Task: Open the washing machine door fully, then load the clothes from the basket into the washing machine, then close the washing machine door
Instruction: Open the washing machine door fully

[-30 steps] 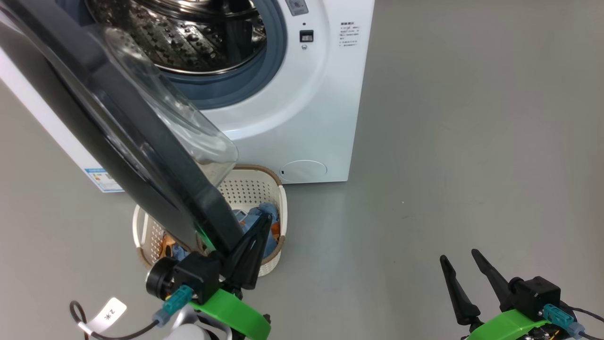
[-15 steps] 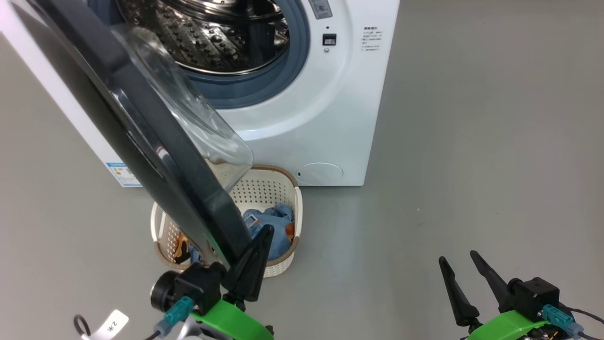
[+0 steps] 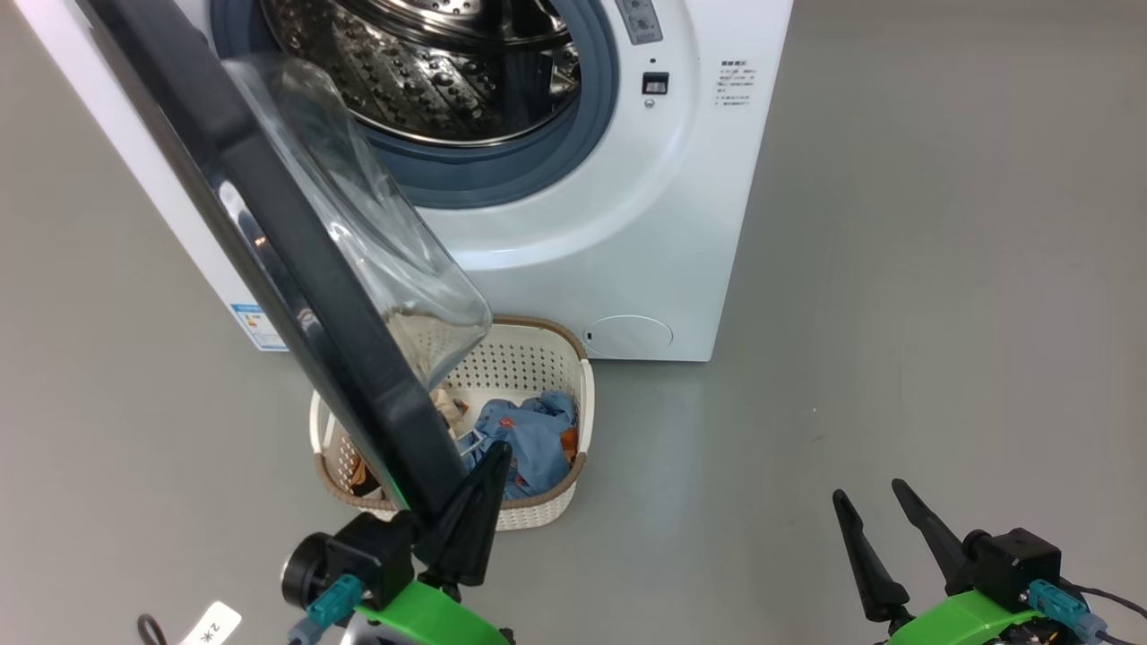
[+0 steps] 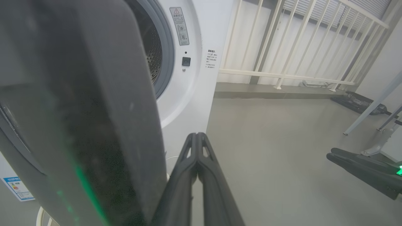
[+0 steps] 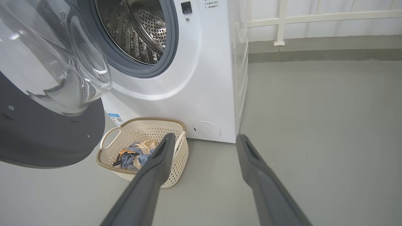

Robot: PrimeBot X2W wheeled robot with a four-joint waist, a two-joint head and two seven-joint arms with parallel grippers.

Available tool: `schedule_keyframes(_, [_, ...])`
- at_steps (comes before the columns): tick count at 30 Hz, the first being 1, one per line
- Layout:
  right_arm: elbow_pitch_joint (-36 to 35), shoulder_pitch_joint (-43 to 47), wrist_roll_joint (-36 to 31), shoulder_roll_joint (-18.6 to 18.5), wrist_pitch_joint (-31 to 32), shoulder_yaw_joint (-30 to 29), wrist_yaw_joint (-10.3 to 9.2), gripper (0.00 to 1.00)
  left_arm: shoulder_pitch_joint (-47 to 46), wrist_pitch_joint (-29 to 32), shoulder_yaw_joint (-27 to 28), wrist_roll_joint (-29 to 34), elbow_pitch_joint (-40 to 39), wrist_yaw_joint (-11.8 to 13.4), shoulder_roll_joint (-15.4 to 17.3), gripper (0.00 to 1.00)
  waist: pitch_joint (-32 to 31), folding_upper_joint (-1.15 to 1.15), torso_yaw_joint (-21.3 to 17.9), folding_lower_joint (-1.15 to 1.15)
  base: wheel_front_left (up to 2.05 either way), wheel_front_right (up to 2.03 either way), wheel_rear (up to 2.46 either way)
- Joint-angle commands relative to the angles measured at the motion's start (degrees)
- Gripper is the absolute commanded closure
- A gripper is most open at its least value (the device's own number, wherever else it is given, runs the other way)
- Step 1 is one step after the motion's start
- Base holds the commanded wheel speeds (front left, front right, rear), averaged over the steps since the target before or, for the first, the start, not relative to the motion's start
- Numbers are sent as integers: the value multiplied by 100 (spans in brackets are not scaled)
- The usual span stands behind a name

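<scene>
We are reading a 2 on the small white tag [image 3: 211,623]. We are seeing a warning triangle on the grey sticker [image 4: 179,26] on the washing machine [image 3: 627,242]. Its blue label [image 3: 258,327] and small print [image 3: 733,85] are looking too tiny to read.

From my screen I see a smooth grey floor [image 3: 941,269] running up to a white railing [image 4: 282,75] of thin bars, set on a low grey kerb [image 4: 270,94]. Behind the railing stands a pale panelled wall [image 4: 241,40] with grey slats [image 4: 301,9] above; by the railing's right end a dark flat object [image 4: 355,102] lies beside pale metal legs [image 4: 372,104]. Light is soft and even.
</scene>
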Motion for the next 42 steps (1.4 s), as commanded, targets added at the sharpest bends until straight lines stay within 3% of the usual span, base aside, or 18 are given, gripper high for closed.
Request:
schedule_keyframes(1, [-108, -40, 9, -38, -69, 151, 36, 0, -124, -36, 472, -104, -39, 200, 207, 100, -18, 0, 30, 0, 0, 0, 0])
schedule_keyframes(22, [-93, 14, 25, -17, -69, 117, 36, 0, 281, -36, 565, 66, -667, 354, 211, 100, 4, 0, 482, 0, 0, 0, 0])
schedule_keyframes(42, [-147, 64, -9, -12, -69, 116, 36, 0, 628, 4, 822, -151, -640, 636, 343, 100, -125, 0, 1183, 0, 0, 0, 0])
